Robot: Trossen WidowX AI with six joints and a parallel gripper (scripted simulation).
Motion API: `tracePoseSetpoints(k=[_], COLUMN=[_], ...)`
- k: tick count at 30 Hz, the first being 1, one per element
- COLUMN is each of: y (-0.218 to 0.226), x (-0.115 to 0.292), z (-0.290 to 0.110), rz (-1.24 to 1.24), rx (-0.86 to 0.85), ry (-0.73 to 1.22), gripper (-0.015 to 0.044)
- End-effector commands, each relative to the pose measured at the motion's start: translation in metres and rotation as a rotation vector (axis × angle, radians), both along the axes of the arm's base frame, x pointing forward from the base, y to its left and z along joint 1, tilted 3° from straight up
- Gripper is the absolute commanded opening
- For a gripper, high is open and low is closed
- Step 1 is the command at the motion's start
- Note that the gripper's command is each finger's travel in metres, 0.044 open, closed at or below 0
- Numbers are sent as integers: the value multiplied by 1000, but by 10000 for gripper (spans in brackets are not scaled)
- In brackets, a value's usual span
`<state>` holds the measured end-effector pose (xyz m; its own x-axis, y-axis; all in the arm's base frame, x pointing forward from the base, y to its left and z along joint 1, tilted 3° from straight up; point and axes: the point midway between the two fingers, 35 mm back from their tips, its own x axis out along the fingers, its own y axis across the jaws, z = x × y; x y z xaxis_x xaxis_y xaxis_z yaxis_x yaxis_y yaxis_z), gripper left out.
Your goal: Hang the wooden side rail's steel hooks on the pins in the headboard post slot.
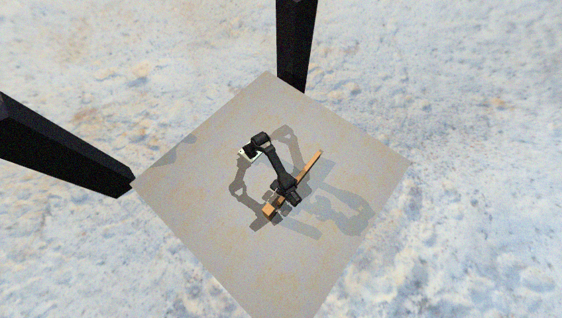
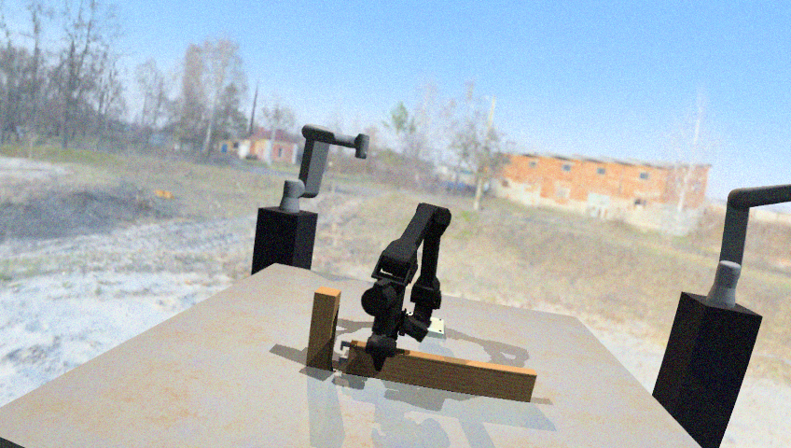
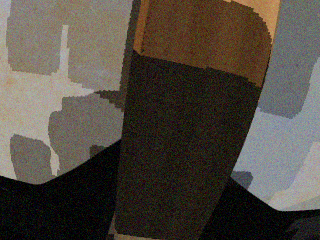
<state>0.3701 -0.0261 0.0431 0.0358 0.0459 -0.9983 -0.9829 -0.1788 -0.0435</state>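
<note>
The wooden side rail point(image 1: 308, 165) point(image 2: 460, 376) lies on its long edge on the table point(image 1: 197, 205) point(image 2: 166, 377). Its hook end points at the upright wooden headboard post point(image 1: 269, 211) point(image 2: 323, 327) and stops just short of it. A small grey steel hook point(image 2: 344, 347) shows at that end; I cannot tell whether it reaches the post's slot. My gripper point(image 1: 281, 198) point(image 2: 381, 356) point(image 3: 158, 151) is down over the rail near the hook end and is shut on it. In the wrist view the rail fills the space between the dark fingers.
The arm's white base plate point(image 1: 249, 156) point(image 2: 437, 327) sits behind the rail. Black pedestals point(image 1: 293, 43) point(image 1: 59, 151) point(image 2: 284, 237) point(image 2: 704, 360) with camera arms stand at the table's corners. The table's edges drop off to rough ground.
</note>
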Motion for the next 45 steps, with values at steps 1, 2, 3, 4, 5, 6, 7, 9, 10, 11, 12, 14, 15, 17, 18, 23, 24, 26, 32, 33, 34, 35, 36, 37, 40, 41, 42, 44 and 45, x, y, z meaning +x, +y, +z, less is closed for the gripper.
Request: tracePoseSetpoints(k=[1,2,3,4,5,6,7,9,10,11,12,14,15,17,18,23,24,26,32,33,34,35,36,37,40,41,42,44,45], y=[0,0,0,0,0,0,0,0,0,0,0,0,0,0,0,0,0,0,0,0,0,0,0,0,0,0,0,0,0], x=[-1,-1,0,0,0,0,0,0,0,0,0,0,0,0,0,0,0,0,0,0,0,0,0,0,0,0,0,0,0], z=[0,0,0,0,0,0,0,0,0,0,0,0,0,0,1,1,2,2,3,3,3,3,4,4,4,4,5,5,5], rz=[-69,-84,-22,-22,-22,-22,-22,-22,-22,-22,-28,-49,-67,-89,-89,-89,-89,-89,-89,-89,-89,-89,-89,-89,-89,-89,-89,-89,-89], rx=[6,7,1,1,1,1,1,1,1,1,1,3,5,7,7,7,7,7,7,7,7,7,7,7,7,7,7,7,7], ry=[3,4,1,1,1,1,1,1,1,1,2,3,3,4,4,4,4,4,4,4,4,4,4,4,4,4,4,4,4], gripper=[0,0,0,0,0,0,0,0,0,0,0,0,0,0,0,0,0,0,0,0,0,0,0,0,0,0,0,0,0])
